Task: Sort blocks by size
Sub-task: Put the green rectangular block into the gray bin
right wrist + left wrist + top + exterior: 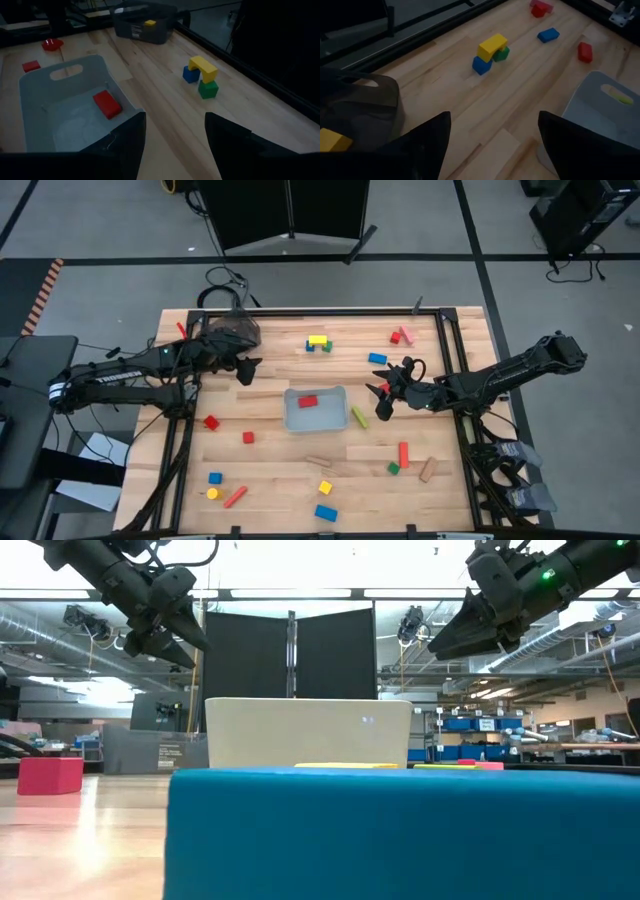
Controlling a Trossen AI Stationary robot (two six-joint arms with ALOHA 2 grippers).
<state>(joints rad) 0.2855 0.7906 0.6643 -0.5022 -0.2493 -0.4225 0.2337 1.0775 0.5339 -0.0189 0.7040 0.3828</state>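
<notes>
Both arms reach in from opposite side edges of the counter and hang raised above it. The left end effector [247, 370] sits toward the far left corner, fingers spread. The right end effector [381, 400] hovers right of centre, fingers likewise parted and empty.

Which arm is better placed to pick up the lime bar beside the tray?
Right, probably: the right gripper, open and empty, hovers right by the lime bar; the left gripper is beyond the tray.

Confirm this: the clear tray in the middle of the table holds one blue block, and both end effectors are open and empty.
Wrong on colour: the block in the clear tray is a red block, as the right wrist view shows. The rest stands: the left end effector and right end effector are open and empty.
</notes>
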